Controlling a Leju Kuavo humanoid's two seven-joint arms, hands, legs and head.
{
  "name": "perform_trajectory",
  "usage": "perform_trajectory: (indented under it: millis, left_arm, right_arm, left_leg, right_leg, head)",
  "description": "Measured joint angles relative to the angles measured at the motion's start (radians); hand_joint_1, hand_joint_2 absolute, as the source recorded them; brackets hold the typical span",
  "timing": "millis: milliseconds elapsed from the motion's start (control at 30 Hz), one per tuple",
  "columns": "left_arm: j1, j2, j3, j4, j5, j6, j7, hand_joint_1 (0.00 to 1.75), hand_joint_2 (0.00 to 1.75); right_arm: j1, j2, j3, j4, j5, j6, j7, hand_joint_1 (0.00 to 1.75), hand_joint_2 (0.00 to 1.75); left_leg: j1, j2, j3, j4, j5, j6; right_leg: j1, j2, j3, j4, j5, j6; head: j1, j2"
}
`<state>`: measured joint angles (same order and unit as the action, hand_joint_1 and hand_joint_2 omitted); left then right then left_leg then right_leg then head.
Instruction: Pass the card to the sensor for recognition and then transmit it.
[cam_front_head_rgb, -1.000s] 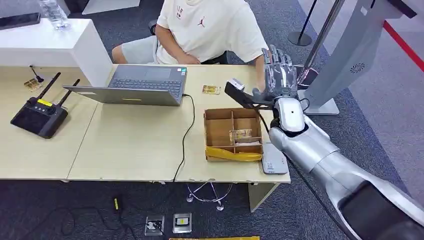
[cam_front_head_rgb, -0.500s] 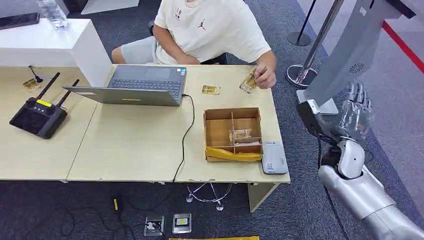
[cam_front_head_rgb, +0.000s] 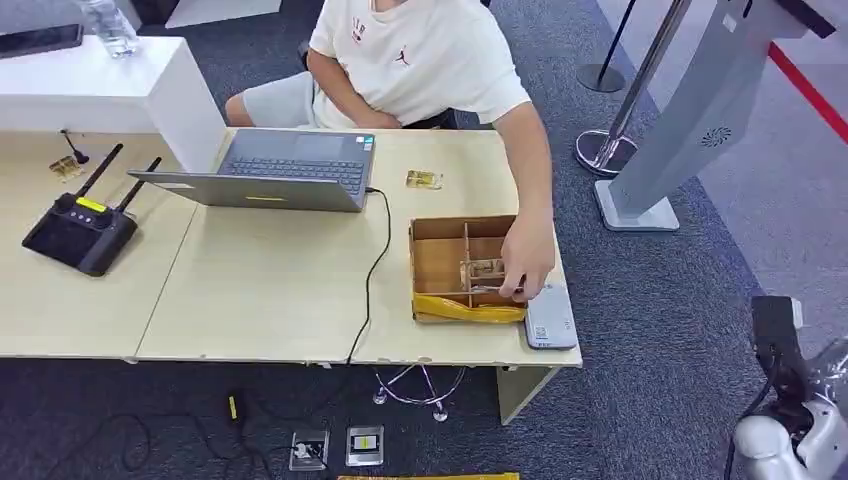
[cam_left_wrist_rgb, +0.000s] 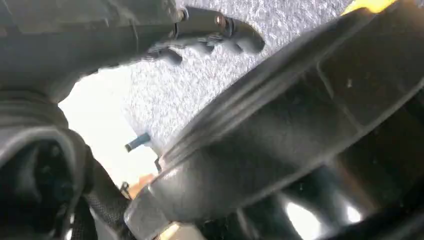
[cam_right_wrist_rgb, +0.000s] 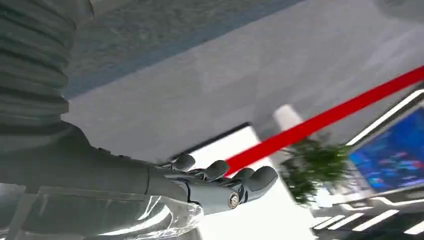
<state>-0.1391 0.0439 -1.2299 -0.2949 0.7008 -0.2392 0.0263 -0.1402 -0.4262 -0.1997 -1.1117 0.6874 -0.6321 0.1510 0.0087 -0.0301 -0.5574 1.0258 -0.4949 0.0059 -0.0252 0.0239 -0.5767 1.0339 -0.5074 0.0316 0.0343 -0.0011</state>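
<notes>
Hanging low at the 4 o'clock corner of the head view, the right arm (cam_front_head_rgb: 795, 440) shows just a silver wrist and a dark bracket, cut off by the frame edge. Its right hand (cam_right_wrist_rgb: 220, 187) appears in the right wrist view, fingers (cam_right_wrist_rgb: 260, 176) stretched out side by side and holding nothing, against blurred floor and a red stripe. The left hand (cam_left_wrist_rgb: 210, 37) is dim and blurred in the left wrist view; dark fingers lie over grey carpet, but whether they are spread or curled I cannot tell, since dark body parts block much of that picture.

Farther up, on the table (cam_front_head_rgb: 260, 290), the sensor (cam_front_head_rgb: 550, 320) lies at the near right corner, just beside the cardboard box (cam_front_head_rgb: 440, 265), with a yellow strip along the box's near wall. A person's hand (cam_front_head_rgb: 525, 262) reaches into the box's right-hand compartments, covering part of them; a card (cam_front_head_rgb: 480, 270) sits there by the fingers, though whether it is pinched is hard to make out. Another small card (cam_front_head_rgb: 423, 180) lies at 12 o'clock from the box. The laptop (cam_front_head_rgb: 290, 170) is at 10 o'clock from the box, the black controller (cam_front_head_rgb: 78, 232) well off at 9 o'clock. The person (cam_front_head_rgb: 410, 55) is cut off at the top edge.
</notes>
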Motion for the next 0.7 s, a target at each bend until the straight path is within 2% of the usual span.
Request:
perform_trajectory:
  millis: [133, 300, 533, 700]
  left_arm:
    - [0.0, 0.0, 0.013, 0.0, 0.0, 0.0, 0.0, 0.0, 0.0]
    - [0.0, -0.003, 0.023, 0.0, 0.0, 0.0, 0.0, 0.0, 0.0]
    - [0.0, -0.006, 0.048, 0.003, -0.015, 0.0, 0.0, 0.0, 0.0]
    - [0.0, -0.008, 0.066, 0.008, -0.034, 0.0, 0.003, 0.0, 0.0]
  right_arm:
    - [0.019, 0.041, -0.116, 0.046, 0.0, 0.0, -0.003, 0.0, 1.75]
    - [0.024, 0.086, -0.216, 0.09, 0.008, 0.0, -0.02, 0.0, 1.75]
    - [0.016, 0.149, -0.366, 0.242, 0.028, 0.0, -0.074, 0.0, 1.75]
    - [0.012, 0.186, -0.45, 0.339, 0.09, 0.0, -0.116, 0.0, 1.75]
  left_leg:
    - [0.0, 0.003, 0.0, 0.0, 0.0, 0.0]
    - [0.0, 0.005, 0.001, 0.0, 0.0, -0.001]
    - [0.001, 0.007, 0.001, 0.0, -0.001, -0.001]
    - [0.001, 0.009, 0.002, 0.0, -0.002, -0.001]
  right_leg:
    - [0.0, 0.002, -0.001, 0.0, 0.0, 0.0]
    - [0.0, 0.006, -0.001, 0.0, 0.0, 0.0]
    - [0.0, 0.006, -0.001, 0.0, 0.0, 0.0]
    - [0.0, 0.008, -0.001, 0.0, 0.0, 0.0]
  head:
    - [0.001, 0.0]
    - [0.0, 0.0]
    - [0.001, 0.0]
    - [0.0, 0.0]
